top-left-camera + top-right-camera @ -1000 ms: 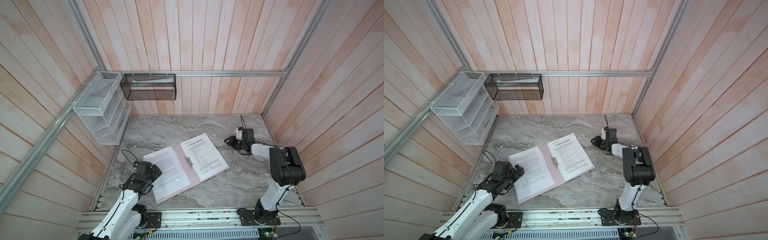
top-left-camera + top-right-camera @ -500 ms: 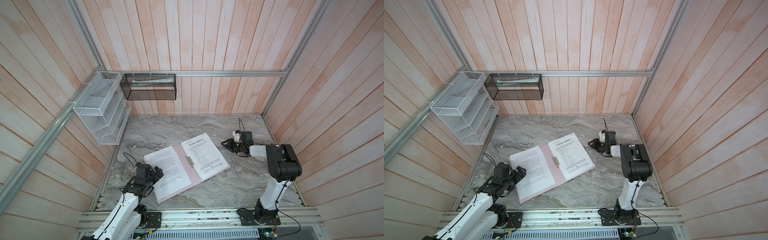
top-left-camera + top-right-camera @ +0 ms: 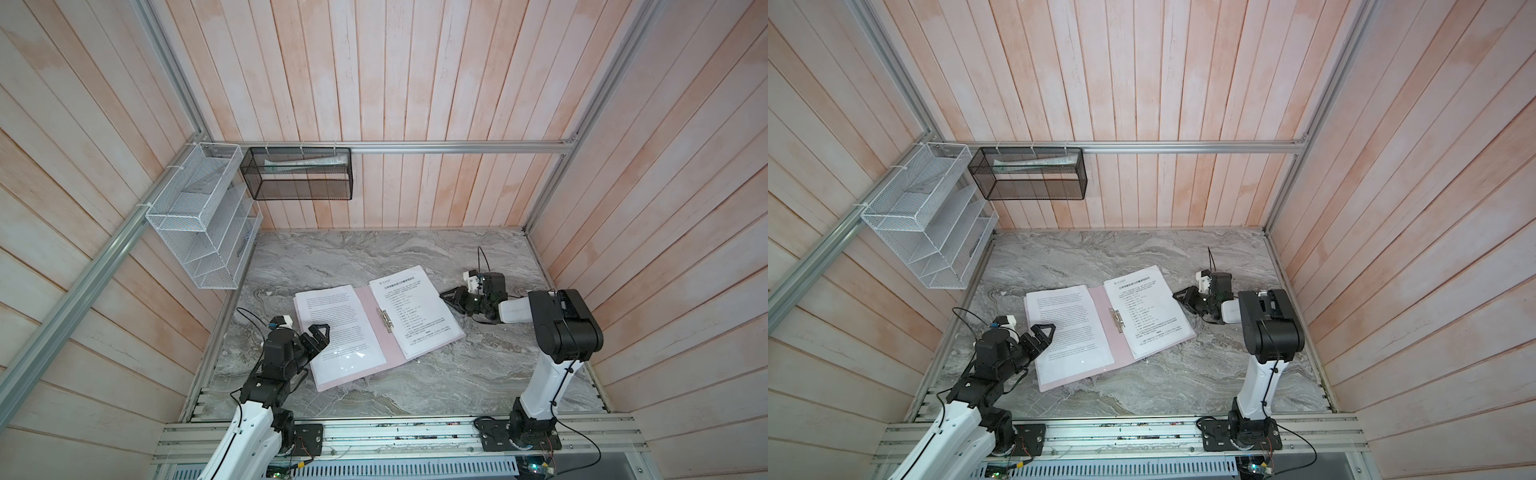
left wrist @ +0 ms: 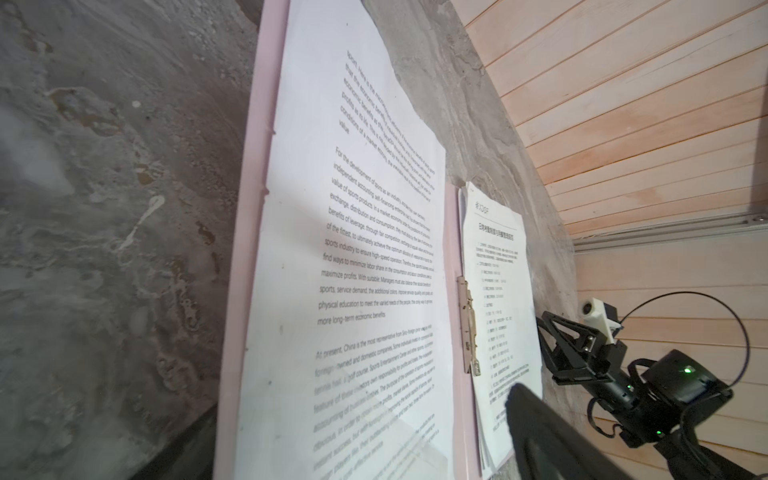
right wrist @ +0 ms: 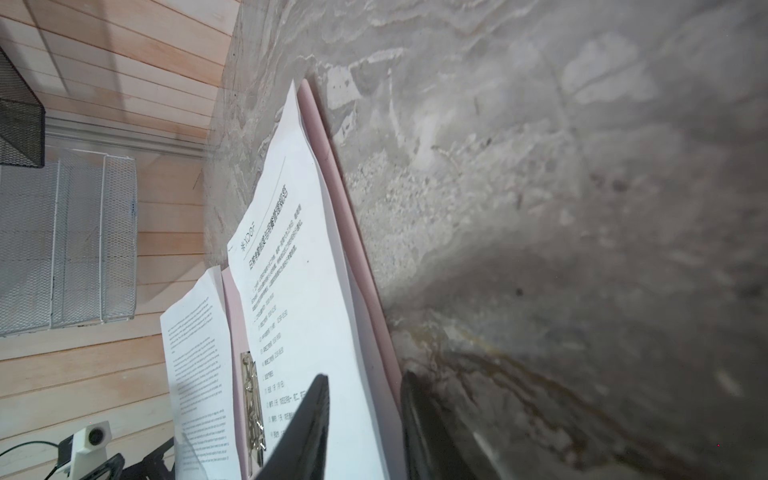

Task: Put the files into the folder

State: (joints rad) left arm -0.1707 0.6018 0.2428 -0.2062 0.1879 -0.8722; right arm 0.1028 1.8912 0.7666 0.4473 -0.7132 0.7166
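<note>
Pink folder (image 3: 369, 332) lies open on table (image 3: 415, 386), files (image 3: 415, 316) inside. Left claw (image 3: 315, 338) wide open, right claw (image 3: 451, 299) half open, both empty.

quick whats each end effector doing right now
left end effector: open, holding nothing
right end effector: partly open at the folder edge, no grip visible

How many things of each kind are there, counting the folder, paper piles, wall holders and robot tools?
Open pale pink flat folder: 1
Piles of white printed paper sheets: 2
Wall holders, white wire mesh rack and black wire mesh basket: 2
Black robot tools, left tool and right tool: 2
Total: 7
</note>
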